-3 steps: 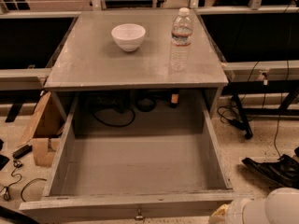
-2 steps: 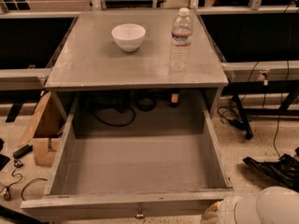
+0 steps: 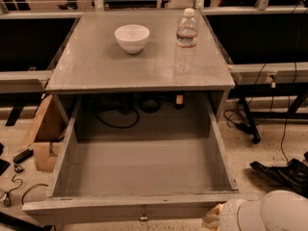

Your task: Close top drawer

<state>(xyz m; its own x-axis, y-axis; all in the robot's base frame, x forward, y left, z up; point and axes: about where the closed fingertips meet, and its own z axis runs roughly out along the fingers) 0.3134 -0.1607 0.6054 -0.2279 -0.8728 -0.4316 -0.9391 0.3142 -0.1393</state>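
Grey matte tabletop (image 3: 96, 66) overhangs the boxy top drawer (image 3: 144, 170), fully open; gripper (image 3: 214, 219) at its front-right corner, grip unreadable.

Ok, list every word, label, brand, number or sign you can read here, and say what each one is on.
No text here can be read.
The label band on the water bottle is too blurred to read.
The bowl, table top and top drawer are plain, with no markings.
The gripper sits at the bottom right, by the drawer's front right corner, and shows no lettering.
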